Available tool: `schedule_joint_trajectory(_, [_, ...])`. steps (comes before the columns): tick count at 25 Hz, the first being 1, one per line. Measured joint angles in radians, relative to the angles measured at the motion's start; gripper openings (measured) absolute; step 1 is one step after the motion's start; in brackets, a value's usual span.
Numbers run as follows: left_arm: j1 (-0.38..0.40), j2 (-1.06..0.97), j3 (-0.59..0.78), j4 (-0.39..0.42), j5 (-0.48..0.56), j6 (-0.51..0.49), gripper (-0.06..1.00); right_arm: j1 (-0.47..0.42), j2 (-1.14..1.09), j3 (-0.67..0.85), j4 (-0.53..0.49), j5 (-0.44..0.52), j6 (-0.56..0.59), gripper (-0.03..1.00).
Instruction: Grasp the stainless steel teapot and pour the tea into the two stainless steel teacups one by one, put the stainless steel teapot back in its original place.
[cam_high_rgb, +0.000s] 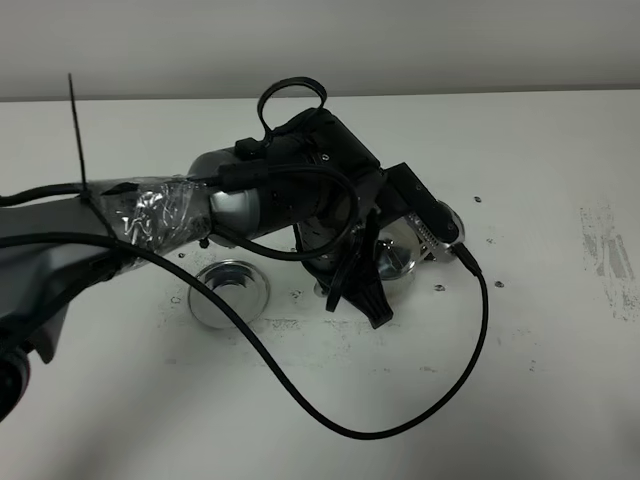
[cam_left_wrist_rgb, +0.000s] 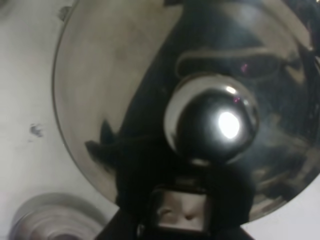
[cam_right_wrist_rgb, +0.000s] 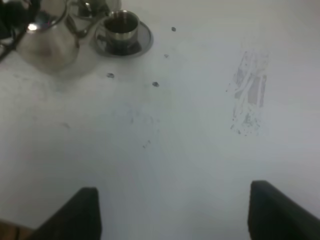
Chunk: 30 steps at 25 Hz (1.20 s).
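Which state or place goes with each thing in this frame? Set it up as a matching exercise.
Things:
1. stainless steel teapot
2. teacup
3. round steel coaster
4. right gripper

States or places:
a. jaws open, nothing between them
b. dark liquid inside, standing on a saucer
c. its knobbed lid fills the left wrist view
d. lies flat and uncovered, lower left of centre in the high view

Pairs: 1-c, 2-b, 3-d, 4-a

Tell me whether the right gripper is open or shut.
Open: the right gripper shows its two dark fingers wide apart over bare table, holding nothing.
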Motion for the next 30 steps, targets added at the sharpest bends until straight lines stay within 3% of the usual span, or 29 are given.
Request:
schedule_joint_trajectory(5, [0.028, -0.09, 0.034, 0.001, 0.002, -0.032, 0.17, 0.0, 0.0, 0.0, 0.0, 0.0, 0.0, 0.59])
schedule_joint_trajectory(18, [0.192, -0.32, 0.401, 0.07, -0.109, -0.215, 0.17, 0.0, 0.0, 0.0, 0.006, 0.0, 0.0, 0.59])
schedule_joint_trajectory(30, [0.258, -0.346, 0.613, 0.072, -0.292, -0.251, 0.17, 0.0, 0.0, 0.0, 0.0, 0.0, 0.0, 0.59])
